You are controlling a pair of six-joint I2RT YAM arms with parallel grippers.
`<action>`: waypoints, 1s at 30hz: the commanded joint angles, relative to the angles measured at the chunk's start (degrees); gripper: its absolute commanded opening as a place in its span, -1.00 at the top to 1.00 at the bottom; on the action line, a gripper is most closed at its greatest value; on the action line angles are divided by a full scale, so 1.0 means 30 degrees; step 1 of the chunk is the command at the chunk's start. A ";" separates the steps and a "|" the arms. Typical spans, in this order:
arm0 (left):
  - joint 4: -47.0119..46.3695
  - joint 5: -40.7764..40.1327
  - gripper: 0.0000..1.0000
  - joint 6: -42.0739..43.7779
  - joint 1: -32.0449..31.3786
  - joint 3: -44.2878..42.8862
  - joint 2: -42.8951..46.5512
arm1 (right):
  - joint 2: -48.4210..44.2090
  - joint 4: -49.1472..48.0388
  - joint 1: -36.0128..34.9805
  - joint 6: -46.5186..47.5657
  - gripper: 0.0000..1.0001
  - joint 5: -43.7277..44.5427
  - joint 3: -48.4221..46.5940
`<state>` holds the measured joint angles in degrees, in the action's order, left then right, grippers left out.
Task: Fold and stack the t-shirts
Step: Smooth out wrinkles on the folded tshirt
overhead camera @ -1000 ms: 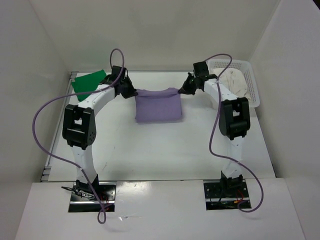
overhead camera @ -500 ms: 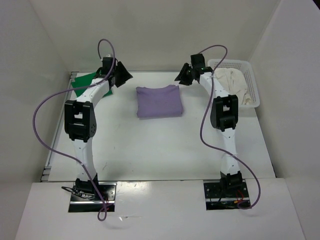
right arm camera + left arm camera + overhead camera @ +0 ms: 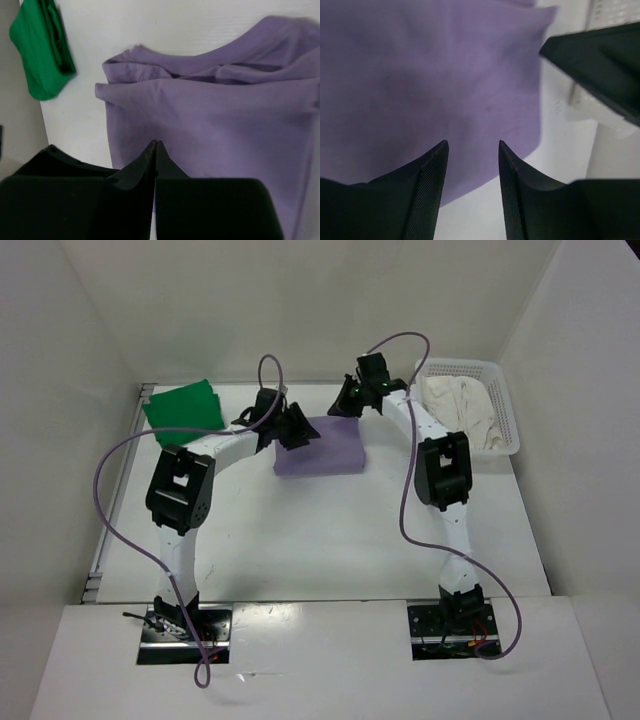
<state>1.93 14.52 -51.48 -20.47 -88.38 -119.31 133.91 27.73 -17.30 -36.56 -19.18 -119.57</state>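
Let go of the lavender t-shirt (image 3: 325,448), now lying folded toward 12 o'clock on the table (image 3: 300,530), and swung back over it. Hovering with the left gripper (image 3: 471,144) at its 9 o'clock edge, jaws narrowly parted and empty, and the right gripper (image 3: 155,144) at 12, jaws pressed together on nothing. Likely next: stacking onto the green t-shirt (image 3: 183,405) at 10 o'clock.

The pale lavender-purple cloth t-shirt (image 3: 330,452) lies flat on the worktop (image 3: 300,530), folded into a tidy rectangle. It sits directly beneath the left claw (image 3: 471,144) and the right claw (image 3: 155,142), with layered folds showing along one edge. The bright green cloth t-shirt (image 3: 183,405), a small flat folded packet, lies well left of the left claw. The cream-white cloth t-shirt (image 3: 462,410) lies crumpled and unfolded, right of the right claw.
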 commanded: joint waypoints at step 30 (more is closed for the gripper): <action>-0.1643 -0.0447 -0.03 -0.1354 0.1462 -0.2236 -0.1648 | -0.3347 -0.0906 0.0376 0.0703 0.86 -0.1195 0.2134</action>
<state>-4.36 12.53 -55.70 -17.41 -92.12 -117.36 133.27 35.40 -16.34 -34.30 -21.91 -125.21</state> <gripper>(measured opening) 0.520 0.096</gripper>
